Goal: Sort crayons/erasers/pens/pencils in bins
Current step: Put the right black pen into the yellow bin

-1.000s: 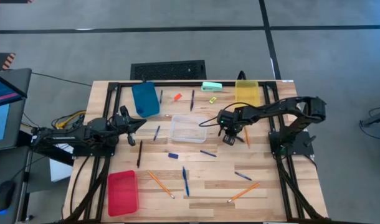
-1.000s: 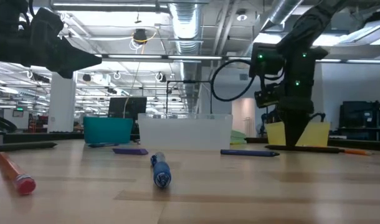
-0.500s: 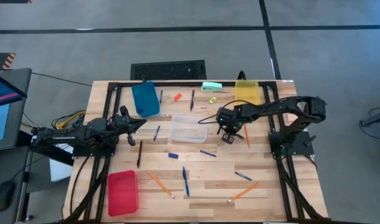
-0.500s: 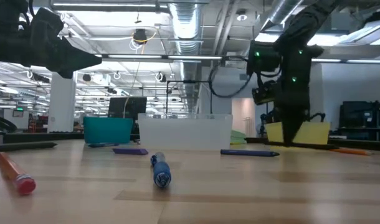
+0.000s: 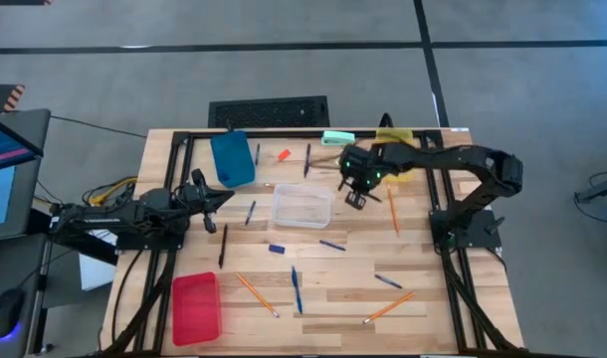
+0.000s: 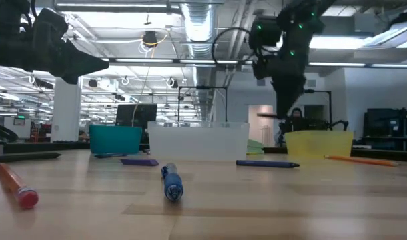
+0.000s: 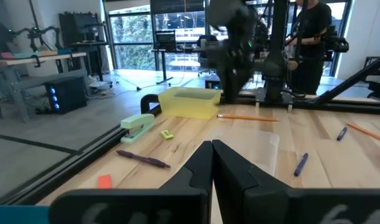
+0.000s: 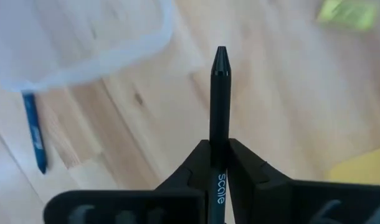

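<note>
Wood table (image 5: 333,273) (pens, pencils scattered); right claw (image 5: 354,196) grips black pen (image 8: 219,106); left claw (image 7: 212,163) closed.

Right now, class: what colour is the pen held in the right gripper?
Black, clearest in the right wrist view: the right gripper clamps the pen.

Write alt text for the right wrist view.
The right pincer is shut on a black pen that points away from the camera, above a wooden table. Beyond lie the clear bin and a blue pen.
</note>
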Motion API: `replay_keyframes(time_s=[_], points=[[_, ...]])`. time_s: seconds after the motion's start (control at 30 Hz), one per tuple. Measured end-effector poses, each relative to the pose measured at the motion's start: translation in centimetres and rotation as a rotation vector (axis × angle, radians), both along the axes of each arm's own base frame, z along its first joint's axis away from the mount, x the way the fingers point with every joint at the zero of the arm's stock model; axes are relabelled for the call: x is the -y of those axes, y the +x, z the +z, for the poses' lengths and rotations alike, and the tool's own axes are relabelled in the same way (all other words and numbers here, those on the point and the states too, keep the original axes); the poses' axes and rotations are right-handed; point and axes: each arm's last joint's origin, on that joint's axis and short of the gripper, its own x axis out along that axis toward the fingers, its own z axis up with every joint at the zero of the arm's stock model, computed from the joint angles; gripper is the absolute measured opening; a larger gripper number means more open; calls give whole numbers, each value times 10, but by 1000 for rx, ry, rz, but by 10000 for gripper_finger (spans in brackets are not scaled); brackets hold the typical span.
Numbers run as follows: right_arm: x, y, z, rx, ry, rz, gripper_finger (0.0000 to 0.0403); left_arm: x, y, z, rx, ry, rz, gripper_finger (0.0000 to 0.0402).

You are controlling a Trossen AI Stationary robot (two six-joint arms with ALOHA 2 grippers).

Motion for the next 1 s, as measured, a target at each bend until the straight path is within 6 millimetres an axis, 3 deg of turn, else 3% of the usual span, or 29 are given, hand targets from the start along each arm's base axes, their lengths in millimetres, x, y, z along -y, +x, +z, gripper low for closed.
replay_keyframes(time_s=[0.2,0.33,0.63,1.0], points=[[40,-4,44,59,-115,-63,44,0,0,0,0,1,0,0],[72,-24,50,24,-143,-196,44,0,0,0,-1,3,1,0],[119,-77,15,-100,-131,-489,44,1,0,0,0,-10,-32,0],[138,-107,-24,-10,-104,-820,44,2,1,-1,-1,-27,-70,0]])
